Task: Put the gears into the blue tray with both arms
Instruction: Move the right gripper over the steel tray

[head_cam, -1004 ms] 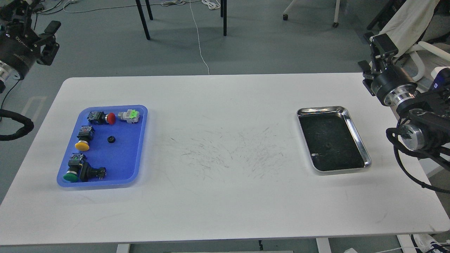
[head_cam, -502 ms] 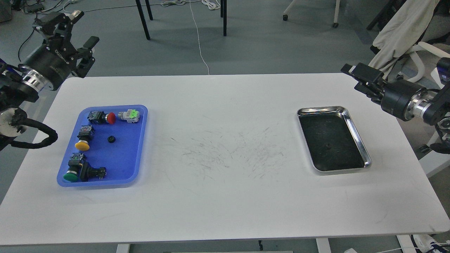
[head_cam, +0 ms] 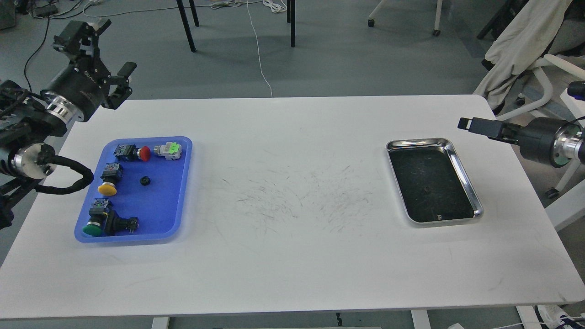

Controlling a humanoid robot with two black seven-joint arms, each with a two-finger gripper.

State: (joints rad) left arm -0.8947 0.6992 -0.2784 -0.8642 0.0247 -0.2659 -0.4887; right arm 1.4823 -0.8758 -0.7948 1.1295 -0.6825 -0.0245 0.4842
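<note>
The blue tray point(head_cam: 161, 205) lies on the left of the white table. One small black gear point(head_cam: 145, 181) rests near its middle. My left gripper point(head_cam: 103, 51) hangs open and empty above the table's back left corner, behind the tray. My right gripper point(head_cam: 471, 124) points left above the table's right edge, just behind the steel tray point(head_cam: 462, 170). It is seen side-on, so its fingers cannot be told apart. A tiny dark spot point(head_cam: 426, 189) on the steel tray's black lining is only a mark.
Several push-buttons lie in the blue tray: red point(head_cam: 142, 153), light green point(head_cam: 169, 150), yellow point(head_cam: 107, 187), green point(head_cam: 93, 228) and black point(head_cam: 120, 224). The table point(head_cam: 292, 256) has scuff marks at its centre. A chair with cloth point(head_cam: 521, 41) stands at the back right.
The left gripper has come in from the far left to the table's back left corner. The right gripper has swung down from an upward tilt, now slanting down and pointing left, by the steel tray.
</note>
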